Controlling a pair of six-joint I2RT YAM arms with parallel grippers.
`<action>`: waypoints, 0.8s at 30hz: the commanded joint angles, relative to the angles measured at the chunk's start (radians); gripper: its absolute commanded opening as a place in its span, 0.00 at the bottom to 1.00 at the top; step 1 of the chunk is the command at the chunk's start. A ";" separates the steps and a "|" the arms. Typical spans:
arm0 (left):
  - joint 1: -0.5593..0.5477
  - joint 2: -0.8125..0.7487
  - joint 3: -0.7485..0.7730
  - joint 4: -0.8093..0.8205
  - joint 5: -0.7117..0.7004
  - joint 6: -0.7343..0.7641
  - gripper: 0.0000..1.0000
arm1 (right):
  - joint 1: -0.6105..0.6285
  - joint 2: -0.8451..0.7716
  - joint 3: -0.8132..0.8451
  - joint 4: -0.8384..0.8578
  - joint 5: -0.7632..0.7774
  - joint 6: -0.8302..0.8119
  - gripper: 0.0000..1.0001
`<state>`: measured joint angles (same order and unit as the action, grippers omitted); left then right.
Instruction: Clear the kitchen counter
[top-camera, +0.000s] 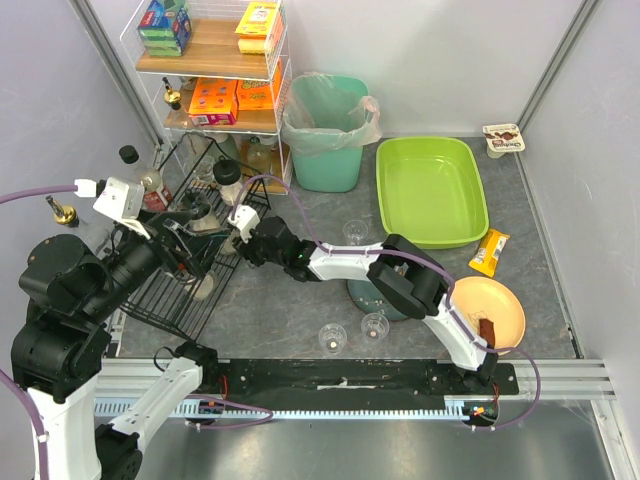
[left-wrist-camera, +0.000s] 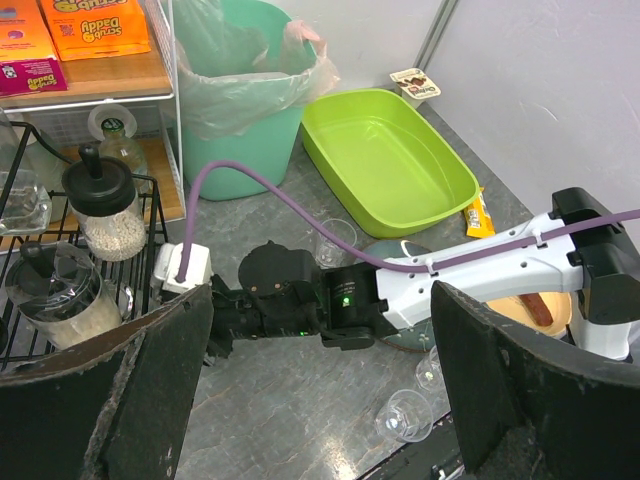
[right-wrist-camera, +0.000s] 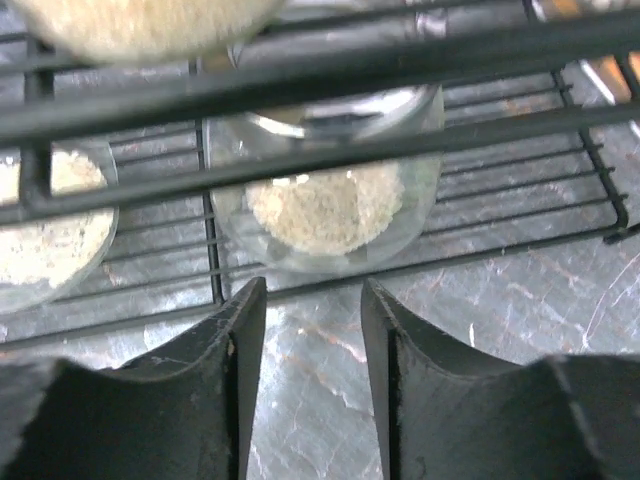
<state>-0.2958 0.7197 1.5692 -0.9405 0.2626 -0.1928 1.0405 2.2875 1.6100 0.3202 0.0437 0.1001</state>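
Walls (top-camera: 420, 60) of pale grey close in the kitchen counter (top-camera: 275, 310), its mottled dark surface spreading under a lime-green tub (top-camera: 430, 190) and a black wire rack (top-camera: 170, 300). The right wrist view shows the right gripper (right-wrist-camera: 312, 290) parted and empty before a jar (right-wrist-camera: 325, 205) of pale grains in the rack. The left wrist view shows the left gripper (left-wrist-camera: 322, 300) spread wide, holding nothing.

Rack bars (right-wrist-camera: 320, 88) between right fingers (right-wrist-camera: 235, 390), jar (right-wrist-camera: 325, 212)

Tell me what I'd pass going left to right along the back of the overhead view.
White wire shelf unit with wooden boards → teal plastic waste bin lined with a clear bag → lime-green plastic tub → small white-and-brown packet.
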 joint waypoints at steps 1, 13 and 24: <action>0.003 -0.002 0.002 0.023 0.006 0.013 0.95 | -0.002 -0.117 -0.080 0.011 0.018 0.024 0.52; 0.003 0.030 -0.067 0.028 0.299 0.044 0.99 | -0.002 -0.609 -0.346 -0.447 0.244 0.237 0.90; 0.004 0.073 -0.363 0.153 0.385 -0.025 0.97 | -0.026 -1.031 -0.613 -0.800 0.633 0.552 0.96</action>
<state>-0.2958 0.7685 1.2987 -0.8776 0.6075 -0.1791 1.0306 1.4063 1.0935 -0.3374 0.5175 0.4942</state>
